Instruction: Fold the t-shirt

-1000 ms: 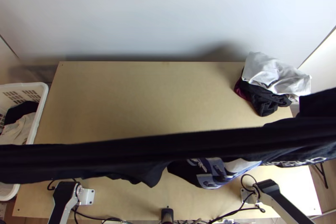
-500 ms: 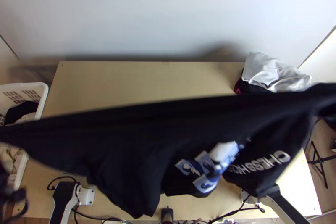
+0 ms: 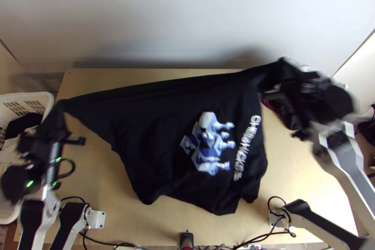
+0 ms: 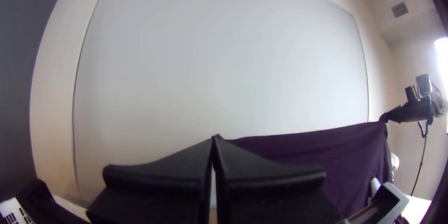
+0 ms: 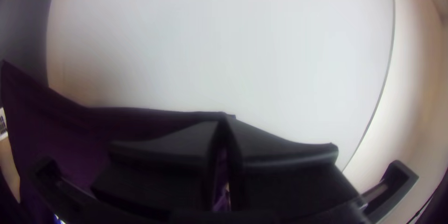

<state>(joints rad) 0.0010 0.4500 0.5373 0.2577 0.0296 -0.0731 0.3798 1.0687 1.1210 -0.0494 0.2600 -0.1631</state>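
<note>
Since the earlier frame, the T-shirt has moved away from the near side and lies farther over the table. Its far edge is drawn taut between the left gripper and the right gripper, each with fingers pressed together, pinching a corner. The right corner is farther off. Below, the cloth drapes loosely toward the near side, its print right of the middle.

From high above I look steeply down on the light wooden table, sharing the flat pale-grey far wall with both forward-facing wrist views.
</note>
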